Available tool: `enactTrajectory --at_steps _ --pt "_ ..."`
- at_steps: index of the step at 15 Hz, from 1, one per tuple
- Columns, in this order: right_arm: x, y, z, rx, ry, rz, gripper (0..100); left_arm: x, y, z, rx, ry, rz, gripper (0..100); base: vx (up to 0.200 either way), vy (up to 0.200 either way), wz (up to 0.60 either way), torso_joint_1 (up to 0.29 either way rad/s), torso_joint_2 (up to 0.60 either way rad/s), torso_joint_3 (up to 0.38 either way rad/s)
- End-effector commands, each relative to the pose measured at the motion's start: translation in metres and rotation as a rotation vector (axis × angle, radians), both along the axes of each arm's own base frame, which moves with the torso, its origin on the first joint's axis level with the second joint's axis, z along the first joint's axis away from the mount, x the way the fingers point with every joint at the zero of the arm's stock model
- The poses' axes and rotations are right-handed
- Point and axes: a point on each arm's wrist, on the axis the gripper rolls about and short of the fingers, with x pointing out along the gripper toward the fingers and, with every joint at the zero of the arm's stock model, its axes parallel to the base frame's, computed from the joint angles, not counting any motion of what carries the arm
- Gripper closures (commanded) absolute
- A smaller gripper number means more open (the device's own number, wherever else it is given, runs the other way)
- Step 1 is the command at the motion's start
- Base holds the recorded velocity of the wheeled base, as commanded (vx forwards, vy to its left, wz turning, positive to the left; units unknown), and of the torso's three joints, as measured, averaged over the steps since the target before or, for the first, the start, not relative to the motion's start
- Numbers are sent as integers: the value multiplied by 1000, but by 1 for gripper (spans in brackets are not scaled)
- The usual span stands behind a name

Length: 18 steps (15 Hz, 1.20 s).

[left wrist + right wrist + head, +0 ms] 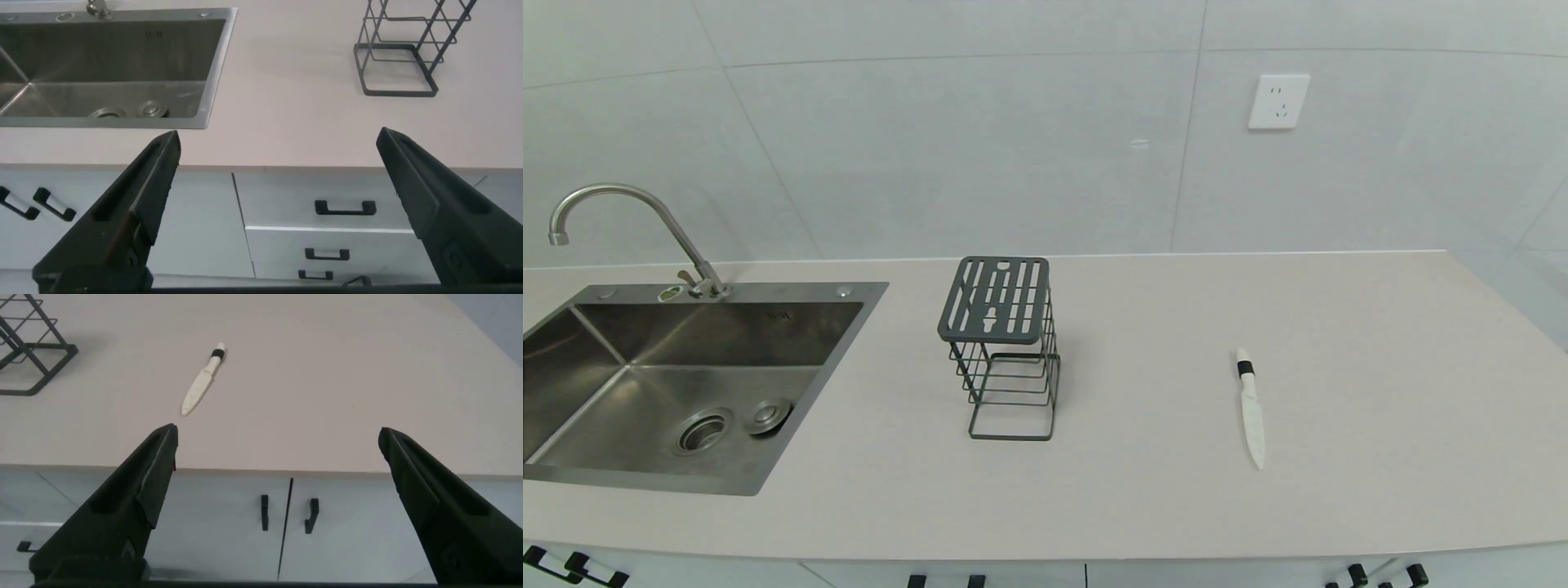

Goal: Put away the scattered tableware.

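Left gripper (pixel 278 140): held short of the counter's (pixel 302 106) front edge, its fingers (pixel 139 204) pointing over the counter; jaws spread wide, nothing between them.
Right gripper (pixel 278 434): same pose in front of the counter edge, fingers (pixel 135 498) stretched forward; jaws wide apart and bare.
Knife (pixel 1250 406): flat on the counter, well ahead of the right jaws and apart from both fingers, lying nearer the line of the finger on the rack's side. Its pale blade tip points back toward the jaws; the black-banded handle end lies farther off (pixel 203 378).
Rack (pixel 1001 343): dark wire frame with a slotted top, upright on the counter, well apart from the knife; seen from the left wrist, its base (pixel 396 69) sits far ahead of the left jaws, toward one finger's side.
Sink (pixel 572 474): steel basin sunk into the counter, ahead of the other left finger.
Drawer handles (pixel 345 208): on the cabinet front, under the gap of the left jaws.
Door handles (pixel 288 514): a pair under the gap of the right jaws.
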Motion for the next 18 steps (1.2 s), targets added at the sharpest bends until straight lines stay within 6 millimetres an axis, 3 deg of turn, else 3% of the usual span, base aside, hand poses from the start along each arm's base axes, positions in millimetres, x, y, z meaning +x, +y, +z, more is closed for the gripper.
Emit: enactTrajectory --at_steps 1,18 --pt "0 0 0 -2 1 0 0 0 0 0 -21 1 0 0 0 0 0 144 -2 168" --pt "0 0 2 -24 -21 5 0 0 0 0 -49 0 2 0 0 0 0 10 1 9"
